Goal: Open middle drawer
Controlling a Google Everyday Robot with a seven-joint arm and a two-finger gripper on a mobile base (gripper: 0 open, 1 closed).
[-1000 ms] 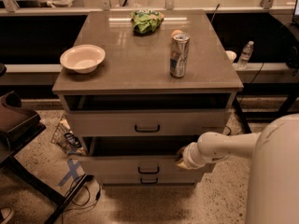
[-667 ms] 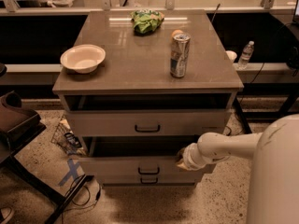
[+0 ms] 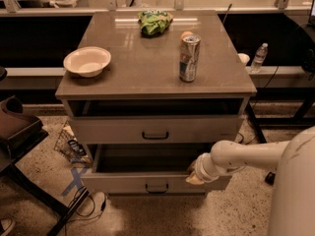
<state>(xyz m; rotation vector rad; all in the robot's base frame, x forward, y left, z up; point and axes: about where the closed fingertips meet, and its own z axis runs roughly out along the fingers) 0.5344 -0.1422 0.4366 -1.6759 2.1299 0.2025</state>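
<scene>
The middle drawer [image 3: 123, 183] is pulled out of the grey-beige cabinet, and its dark inside [image 3: 147, 159] shows. Its small dark bar handle [image 3: 156, 188] sits at the centre of the flat front. My gripper [image 3: 194, 173] is at the end of the white arm [image 3: 241, 156], which reaches in from the right. It sits at the top edge of the drawer front, right of the handle. The taller top drawer [image 3: 155, 130] above is out a little, with a dark gap over it. The lowest drawer is hidden under the middle one.
On the cabinet top [image 3: 147, 68] stand a white bowl [image 3: 87, 61], a drink can [image 3: 189, 58] and a green bag [image 3: 154, 22]. A dark chair [image 3: 19, 132] stands at the left, with a wire basket [image 3: 71, 144] and cables [image 3: 86, 205] on the floor. A water bottle [image 3: 259, 57] stands at the right.
The middle drawer has come out a little further toward the camera. My gripper has moved with its front edge, slightly down in the view.
</scene>
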